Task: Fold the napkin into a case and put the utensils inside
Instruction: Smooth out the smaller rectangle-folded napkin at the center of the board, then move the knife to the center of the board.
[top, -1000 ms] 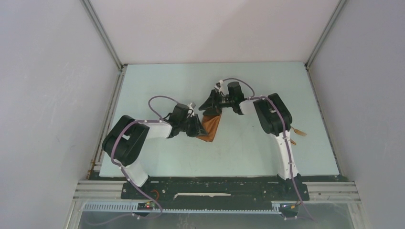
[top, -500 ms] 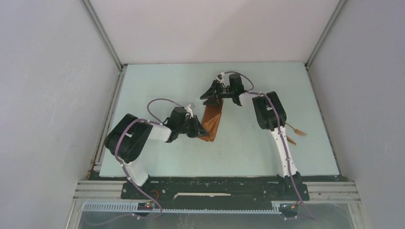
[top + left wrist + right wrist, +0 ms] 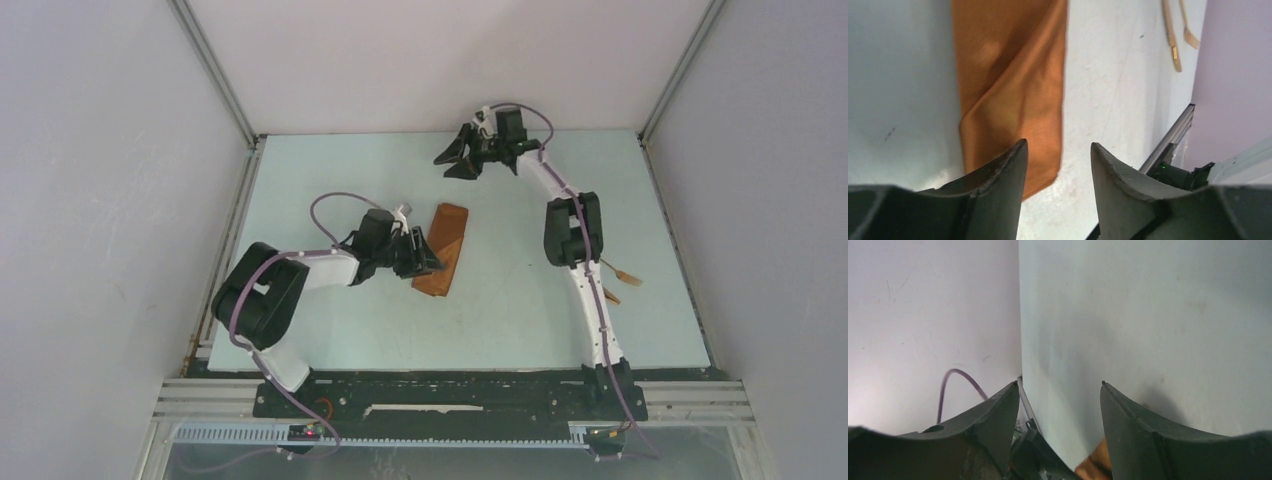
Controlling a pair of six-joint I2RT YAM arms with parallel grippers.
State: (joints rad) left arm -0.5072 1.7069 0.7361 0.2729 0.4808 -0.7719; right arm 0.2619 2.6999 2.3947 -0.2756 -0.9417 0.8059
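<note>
The napkin [image 3: 440,262] lay flat near the middle of the counter [image 3: 330,180]. It was folded into a narrow, elongated strip with a slanted edge across it, so the case [image 3: 1008,90] looked made or nearly so. Whether its pocket would open cleanly could not be told. The utensils [image 3: 617,281], two thin golden pieces, lay well apart from it on the right side of the counter, just beside the right arm [image 3: 570,230]. Nothing was inside the cloth. By my reading the folding was done and all of the loading was left.

The left pincer [image 3: 1057,150] sat low at the napkin's near end, on its left side, with its jaws partly apart and clamping nothing. In the wrist view the cloth's corner showed behind the left finger and in the gap, with bare counter beyond the right finger. The right pincer [image 3: 447,167] hung well beyond the napkin, toward the back of the counter, with its jaws apart and empty.
</note>
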